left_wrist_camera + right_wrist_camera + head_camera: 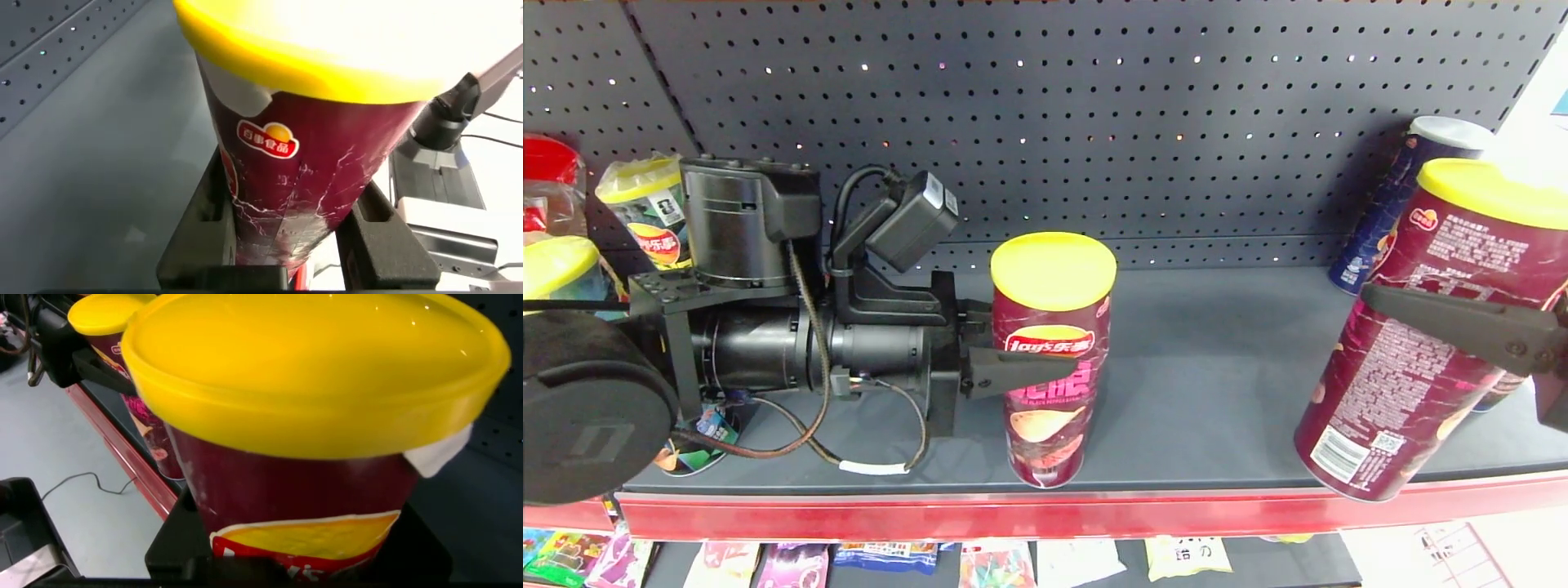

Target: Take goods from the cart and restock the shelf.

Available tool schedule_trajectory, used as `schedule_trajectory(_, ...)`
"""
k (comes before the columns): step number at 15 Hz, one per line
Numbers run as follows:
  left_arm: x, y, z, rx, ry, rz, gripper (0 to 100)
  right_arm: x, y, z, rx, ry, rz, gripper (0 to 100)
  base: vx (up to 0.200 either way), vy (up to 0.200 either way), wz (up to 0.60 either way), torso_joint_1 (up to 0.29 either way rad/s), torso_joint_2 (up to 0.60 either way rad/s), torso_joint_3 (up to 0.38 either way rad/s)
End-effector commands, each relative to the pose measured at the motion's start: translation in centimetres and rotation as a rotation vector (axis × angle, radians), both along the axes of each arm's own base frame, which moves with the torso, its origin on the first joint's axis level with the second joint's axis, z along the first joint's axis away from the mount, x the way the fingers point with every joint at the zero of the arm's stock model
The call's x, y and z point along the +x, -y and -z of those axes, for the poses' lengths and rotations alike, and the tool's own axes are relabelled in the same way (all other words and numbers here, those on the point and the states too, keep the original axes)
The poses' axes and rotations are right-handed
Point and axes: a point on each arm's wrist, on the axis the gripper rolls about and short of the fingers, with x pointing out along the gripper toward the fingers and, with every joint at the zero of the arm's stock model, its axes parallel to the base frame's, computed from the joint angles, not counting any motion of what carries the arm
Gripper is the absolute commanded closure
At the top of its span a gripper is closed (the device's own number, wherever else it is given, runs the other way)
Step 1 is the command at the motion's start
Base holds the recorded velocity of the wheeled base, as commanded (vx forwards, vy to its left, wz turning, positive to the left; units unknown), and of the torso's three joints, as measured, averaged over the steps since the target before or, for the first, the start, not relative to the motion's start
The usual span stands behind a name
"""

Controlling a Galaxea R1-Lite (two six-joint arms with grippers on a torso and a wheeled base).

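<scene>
Now on the shelf: a grey shelf (1217, 384) with a red front edge (1013, 514) and a dark pegboard back (1094, 122) carries several snack cans.
Left gripper: the left gripper (1033, 339) comes in level from the left, and its fingers (196, 237) are closed on either side of the left can, about mid-height.
Left can: a maroon chip can with a yellow lid (1049, 433) stands upright on the shelf deck, close to the red front edge and roughly in the middle of the shelf.
Right gripper: the right gripper (1405, 310) comes in from the right side, and its dark fingers (1462, 322) clamp the right can across its body.
Right can: a second maroon can with a yellow lid (1388, 392) is tilted, lid leaning to the right, and its base sits over the red front edge; whether the base touches the shelf cannot be told.
Blue can: a blue can with a pale lid (1388, 204) leans at the back of the shelf, behind the right can.
Far left: more yellow-lidded cans (645, 208) stand behind the left arm.
Below: snack bags (980, 563) lie on the shelf underneath.
</scene>
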Motion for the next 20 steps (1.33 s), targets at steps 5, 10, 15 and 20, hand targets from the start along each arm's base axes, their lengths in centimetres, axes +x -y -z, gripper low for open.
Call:
schedule_trajectory(5, -0.1, -0.1, 0.2, 0.002, -0.015, 0.001, 100, 0.0, 0.0, 0.0, -0.001, 0.0, -0.001, 100, 0.0, 0.0, 0.0, 0.0, 0.0, 0.0)
schedule_trajectory(10, -0.5, -0.3, 0.4, -0.002, -0.008, 0.001, 100, 0.6, -0.3, 0.0, -0.007, -0.008, -0.006, 100, 0.0, 0.0, 0.0, 0.0, 0.0, 0.0)
schedule_trajectory(15, -1.1, -0.7, 1.3, -0.019, -0.01, -0.006, 0, 2.6, -1.1, -0.5, -0.014, -0.021, -0.006, 100, 0.0, 0.0, 0.0, 0.0, 0.0, 0.0)
schedule_trajectory(20, -2.8, -2.7, 1.7, -0.013, -0.036, -0.041, 0, 7.5, -3.9, -1.3, -0.02, -0.025, -0.035, 100, 0.0, 0.0, 0.0, 0.0, 0.0, 0.0)
